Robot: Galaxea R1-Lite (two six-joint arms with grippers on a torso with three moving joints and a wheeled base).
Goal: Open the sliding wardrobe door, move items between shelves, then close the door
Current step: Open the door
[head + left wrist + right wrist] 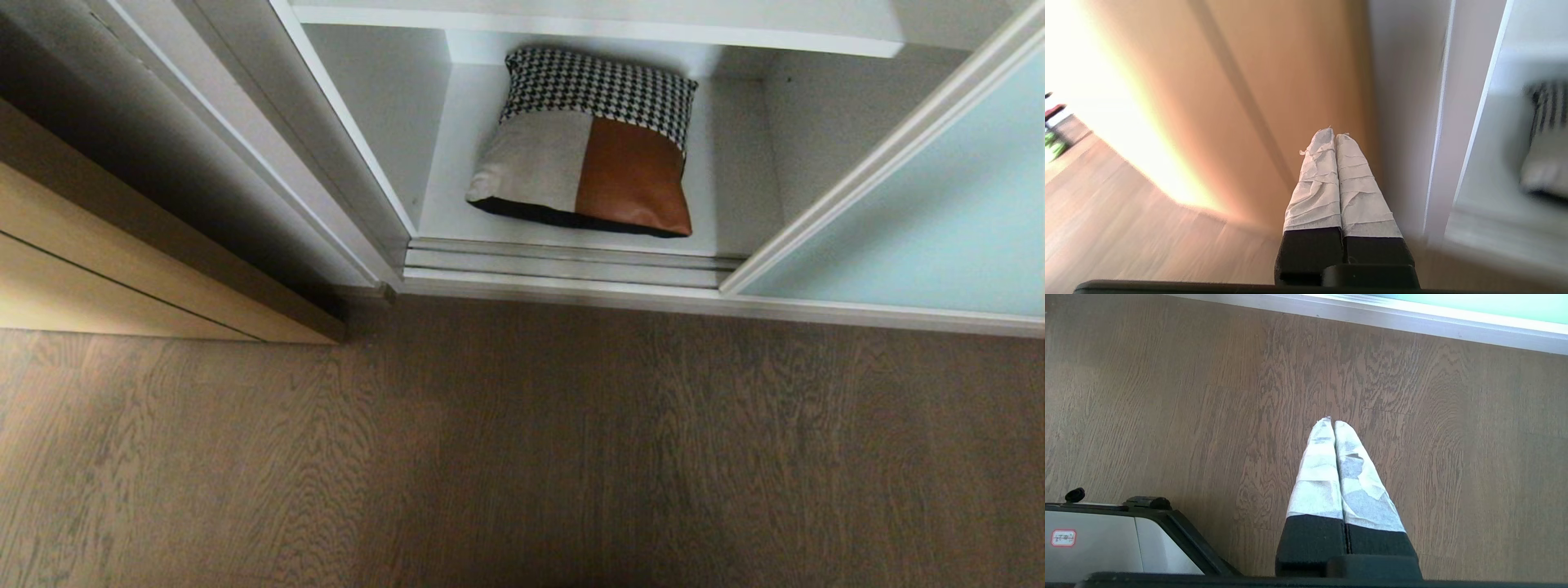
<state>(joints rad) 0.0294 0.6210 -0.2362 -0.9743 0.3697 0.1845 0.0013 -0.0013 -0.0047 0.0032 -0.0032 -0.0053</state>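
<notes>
Door (pixel 922 220) stood slid aside; cushion (pixel 589 145) lay on bottom shelf (pixel 457 175). My left gripper (pixel 1334 134) pressed together, empty, near wardrobe frame; right gripper (pixel 1331 422) pressed together over floor (pixel 522 441). Advice: spread fingers first, enter low, pinch cushion's near edge.

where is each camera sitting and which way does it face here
Head view: high on the robot, looking down at the cushion on a shelf behind the slid-aside sliding wardrobe door; no arm shows.
Left wrist view: behind the shut left gripper, facing a tan door; shares the cushion with the head view.
Right wrist view: behind the shut right gripper, facing the floor.
</notes>
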